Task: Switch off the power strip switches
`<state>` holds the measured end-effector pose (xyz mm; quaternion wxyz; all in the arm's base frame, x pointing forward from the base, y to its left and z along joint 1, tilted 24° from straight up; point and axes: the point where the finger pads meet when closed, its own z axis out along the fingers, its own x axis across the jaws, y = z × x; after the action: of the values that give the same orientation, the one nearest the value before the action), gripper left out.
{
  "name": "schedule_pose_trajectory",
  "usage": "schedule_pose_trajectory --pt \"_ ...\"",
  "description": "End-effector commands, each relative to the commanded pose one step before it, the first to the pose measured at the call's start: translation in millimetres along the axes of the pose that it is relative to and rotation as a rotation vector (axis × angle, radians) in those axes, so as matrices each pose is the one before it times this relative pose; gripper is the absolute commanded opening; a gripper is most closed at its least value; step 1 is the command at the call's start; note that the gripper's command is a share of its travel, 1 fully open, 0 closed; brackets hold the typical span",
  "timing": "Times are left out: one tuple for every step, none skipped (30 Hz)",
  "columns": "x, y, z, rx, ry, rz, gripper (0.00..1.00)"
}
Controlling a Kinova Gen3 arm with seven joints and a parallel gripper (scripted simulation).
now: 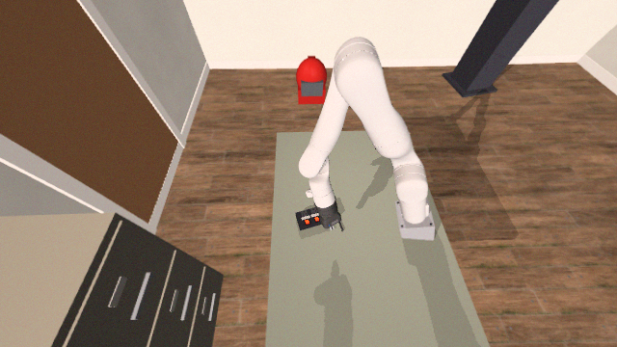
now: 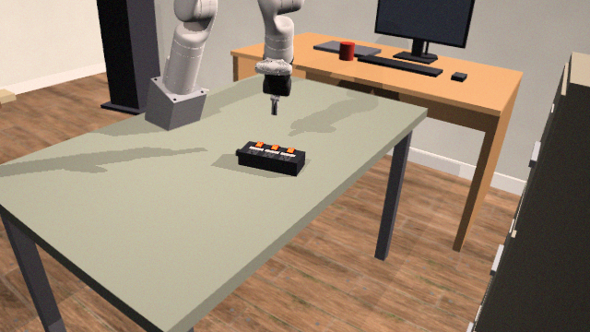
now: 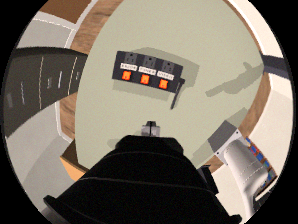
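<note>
The black power strip (image 1: 302, 225) (image 2: 267, 163) (image 3: 154, 82) lies flat on the table, switches upward. Its three switches are orange and look alike; their rocker tilt is too small to tell. In the wrist view the middle label reads like TUNER, by the middle switch (image 2: 275, 147) (image 3: 145, 79), and the right one like VIDEO, by the switch (image 2: 259, 144) (image 3: 163, 84) nearest the cord. The left switch (image 2: 290, 150) (image 3: 126, 75) has a label I cannot read surely. My gripper (image 2: 275, 113) (image 3: 151, 126) is shut and empty, above the table and apart from the strip, on its switch side.
A short black cord (image 3: 177, 95) sticks out at the strip's VIDEO end. The arm's base (image 1: 416, 228) (image 2: 175, 106) stands on the table (image 1: 308, 299) (image 2: 138, 221). A desk (image 2: 479, 88) with a monitor and a red mug (image 2: 347, 51) stands beyond the table.
</note>
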<state>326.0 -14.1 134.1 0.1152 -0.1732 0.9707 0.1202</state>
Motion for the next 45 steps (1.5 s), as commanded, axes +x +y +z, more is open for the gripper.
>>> schedule_pose_trajectory --pt "-0.43 0.08 -0.29 0.00138 -0.00613 0.0033 0.0" --pt "0.0 0.0 0.0 0.0 0.0 0.0 0.0" --pt "0.0 0.0 0.0 0.0 0.0 0.0 0.0" --pt "0.0 0.0 0.0 0.0 0.0 0.0 0.0" --pt "0.0 0.0 0.0 0.0 0.0 0.0 0.0" --pt "0.0 0.0 0.0 0.0 0.0 0.0 0.0" --pt "0.0 0.0 0.0 0.0 0.0 0.0 0.0" --pt "0.0 0.0 0.0 0.0 0.0 0.0 0.0" --pt "0.0 0.0 0.0 0.0 0.0 0.0 0.0" --pt "0.0 0.0 0.0 0.0 0.0 0.0 0.0" --pt "0.0 0.0 0.0 0.0 0.0 0.0 0.0" --pt "0.0 0.0 0.0 0.0 0.0 0.0 0.0" --pt "0.0 0.0 0.0 0.0 0.0 0.0 0.0" --pt "0.0 0.0 0.0 0.0 0.0 0.0 0.0" --pt "0.0 0.0 0.0 0.0 0.0 0.0 0.0" --pt "0.0 0.0 0.0 0.0 0.0 0.0 0.0" --pt "0.0 0.0 0.0 0.0 0.0 0.0 0.0" --pt "0.0 0.0 0.0 0.0 0.0 0.0 0.0" --pt "0.0 0.0 0.0 0.0 0.0 0.0 0.0" --pt "0.0 0.0 0.0 0.0 0.0 0.0 0.0" --pt "0.0 0.0 0.0 0.0 0.0 0.0 0.0" --pt "0.0 0.0 0.0 0.0 0.0 0.0 0.0" --pt "0.0 0.0 0.0 0.0 0.0 0.0 0.0" --pt "0.0 0.0 0.0 0.0 0.0 0.0 0.0" --pt "0.0 0.0 0.0 0.0 0.0 0.0 0.0" --pt "0.0 0.0 0.0 0.0 0.0 0.0 0.0" --pt "0.02 -0.03 0.11 -0.00005 0.00017 0.00002 0.0" --pt "0.0 0.0 0.0 0.0 0.0 0.0 0.0" --pt "-0.14 -0.14 0.4 -0.0001 -0.00005 -0.00015 0.0" --pt "-0.4 -0.33 0.94 -0.00021 -0.00034 -0.00042 0.0" --pt "0.0 0.0 0.0 0.0 0.0 0.0 0.0" --pt "0.0 0.0 0.0 0.0 0.0 0.0 0.0" --pt "-0.69 -0.6 1.66 -0.00035 -0.00059 -0.00071 0.0" --pt "0.0 0.0 0.0 0.0 0.0 0.0 0.0" --pt "0.0 0.0 0.0 0.0 0.0 0.0 0.0" --pt "0.0 0.0 0.0 0.0 0.0 0.0 0.0" --pt "-0.98 -0.92 2.47 -0.00048 -0.00084 -0.00098 0.0" --pt "0.0 0.0 0.0 0.0 0.0 0.0 0.0" --pt "0.0 0.0 0.0 0.0 0.0 0.0 0.0" --pt "0.0 0.0 0.0 0.0 0.0 0.0 0.0" --pt "0.0 0.0 0.0 0.0 0.0 0.0 0.0" --pt "0.0 0.0 0.0 0.0 0.0 0.0 0.0" --pt "-1.24 -1.28 3.32 -0.00056 -0.00106 -0.00119 0.0" --pt "0.0 0.0 0.0 0.0 0.0 0.0 0.0" --pt "0.0 0.0 0.0 0.0 0.0 0.0 0.0"
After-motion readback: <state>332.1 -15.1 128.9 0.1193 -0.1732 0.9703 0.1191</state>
